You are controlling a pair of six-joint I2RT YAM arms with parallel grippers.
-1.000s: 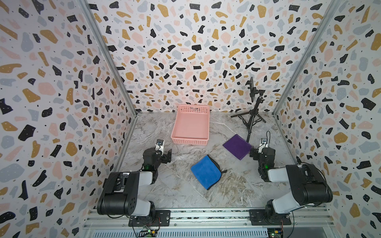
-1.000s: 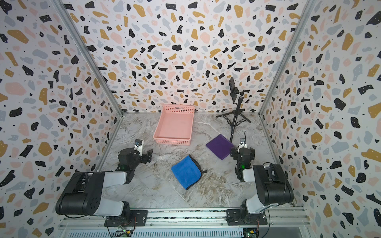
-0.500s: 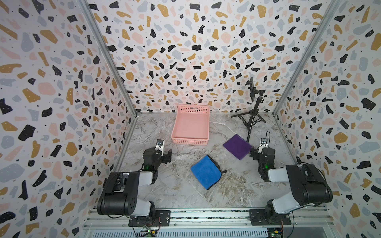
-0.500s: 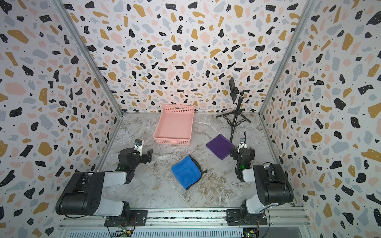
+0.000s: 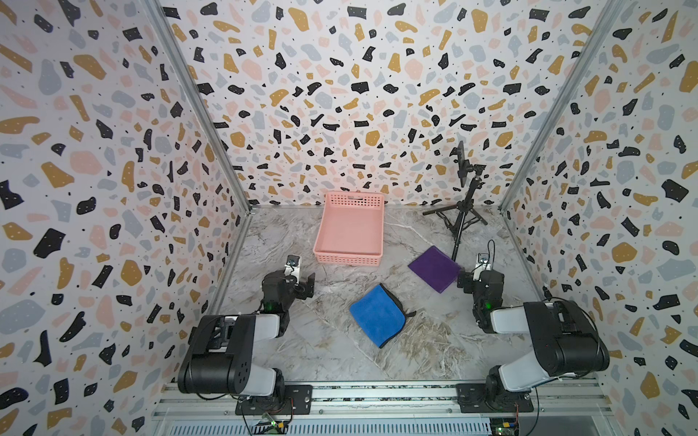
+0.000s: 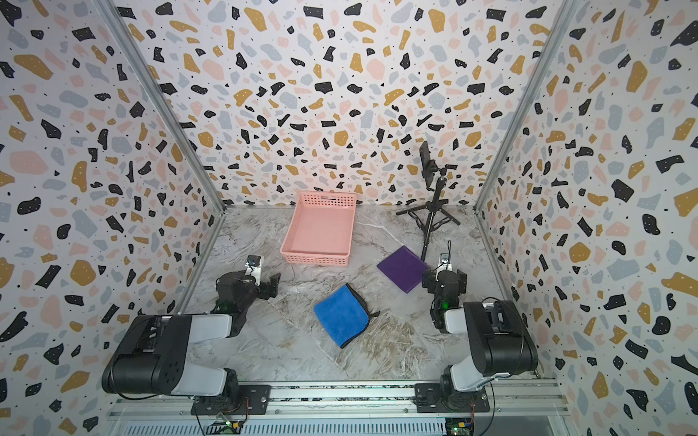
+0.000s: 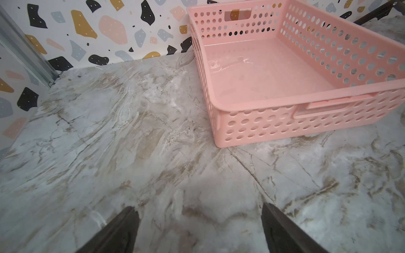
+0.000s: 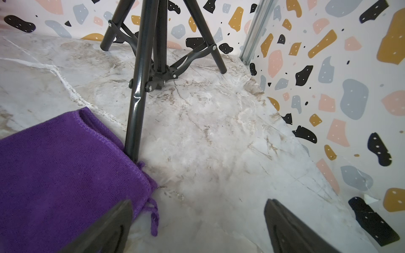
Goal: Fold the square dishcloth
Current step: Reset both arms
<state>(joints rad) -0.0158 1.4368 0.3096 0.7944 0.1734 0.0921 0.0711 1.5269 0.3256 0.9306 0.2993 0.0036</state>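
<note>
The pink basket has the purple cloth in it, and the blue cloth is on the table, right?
No: the pink basket is empty, as the left wrist view shows. The purple cloth lies on the table by the tripod. The blue cloth is on the table.

A blue microfibre dishcloth with black edging (image 5: pixel 377 315) (image 6: pixel 342 315) is seen folded over, set cornerwise at the middle of the marble counter (image 5: pixel 340 358). A purple terry dishcloth (image 5: pixel 434 268) (image 6: pixel 402 268) (image 8: pixel 54 175) is laid flat farther back on the right, well apart, with loose threads trailing from its stitched hem.
</note>
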